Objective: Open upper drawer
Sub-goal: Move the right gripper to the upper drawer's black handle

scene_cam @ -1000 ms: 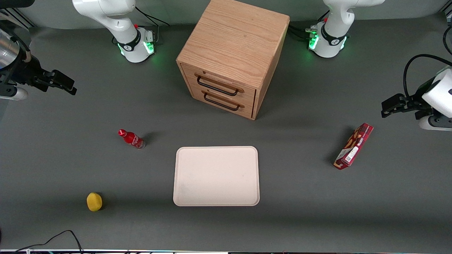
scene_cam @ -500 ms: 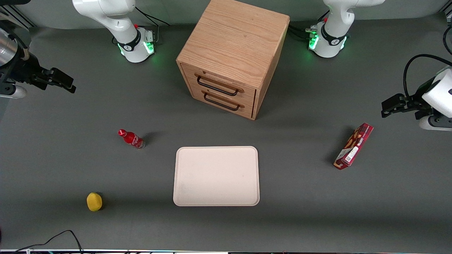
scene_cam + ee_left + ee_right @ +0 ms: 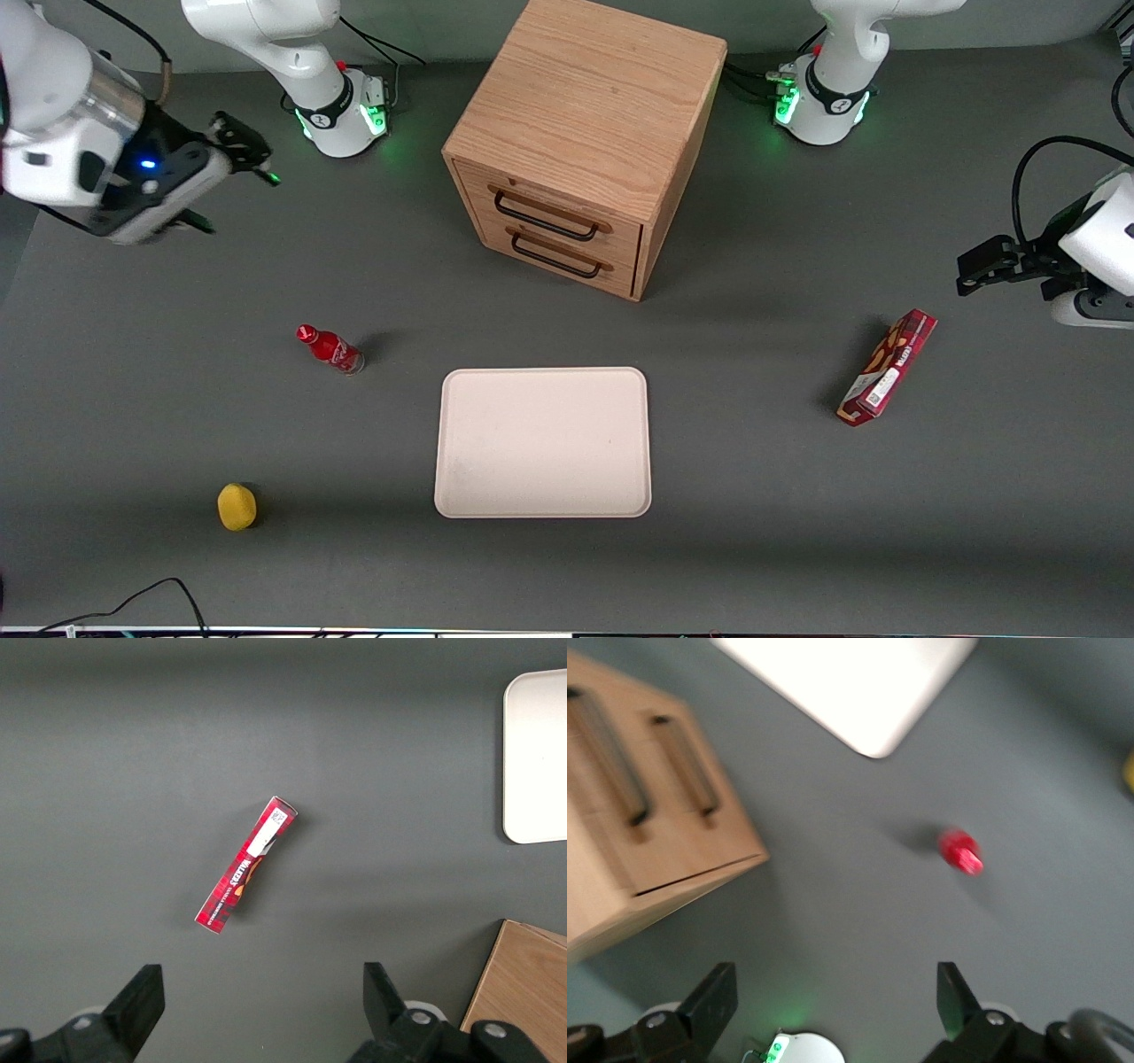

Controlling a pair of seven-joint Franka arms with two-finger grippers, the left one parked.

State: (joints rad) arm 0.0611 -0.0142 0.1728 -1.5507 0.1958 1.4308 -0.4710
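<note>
Well apart from the cabinet (image 3: 585, 142), toward the working arm's end of the surface (image 3: 177, 408), the right arm's gripper (image 3: 244, 152) hangs in the air with its jaws spread wide and nothing between them. The upper drawer (image 3: 554, 213) sits flush in the cabinet front above the bottom drawer (image 3: 563, 254), its black bar handle (image 3: 545, 219) untouched, so by my reading the task is barely begun: reaching, gripping the handle and pulling all remain. Nearer the front camera than the cabinet lie a red bottle (image 3: 330, 349) and a pale tray (image 3: 542, 441).
</note>
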